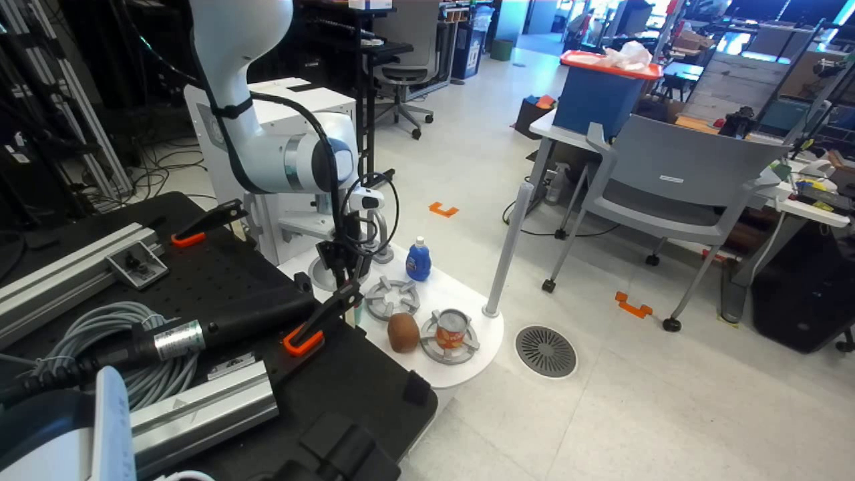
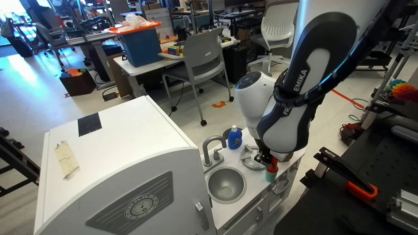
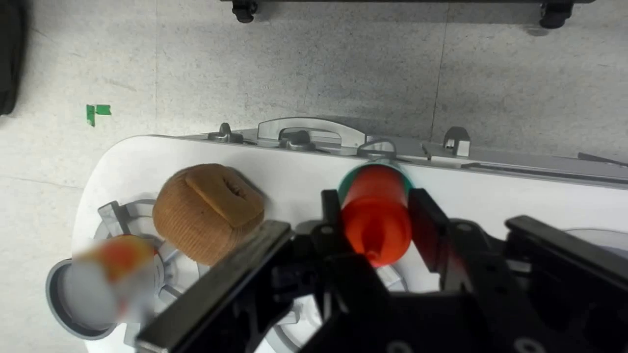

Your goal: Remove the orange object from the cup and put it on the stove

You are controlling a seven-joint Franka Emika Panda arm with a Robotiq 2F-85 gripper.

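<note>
The orange object (image 3: 375, 220) is orange-red and elongated. It stands between my fingers in the wrist view, its far end inside the rim of the cup. My gripper (image 3: 376, 202) has a finger against each side of it and looks shut on it. In an exterior view the orange object (image 2: 273, 162) rises above the light-blue cup (image 2: 271, 176), with my gripper (image 2: 267, 159) at its top. The cup (image 3: 347, 180) stands at the counter's front edge. The stove has grey round burners; one burner (image 1: 392, 298) is bare, another (image 1: 449, 361) carries a can.
The can (image 1: 452, 329) and a brown rounded piece (image 3: 208, 211) stand close to the cup. A blue bottle (image 2: 234, 138), a faucet (image 2: 214, 147) and a sink (image 2: 226, 186) are on the counter. A grey post (image 1: 507, 250) and black table (image 1: 374, 407) with clamps flank it.
</note>
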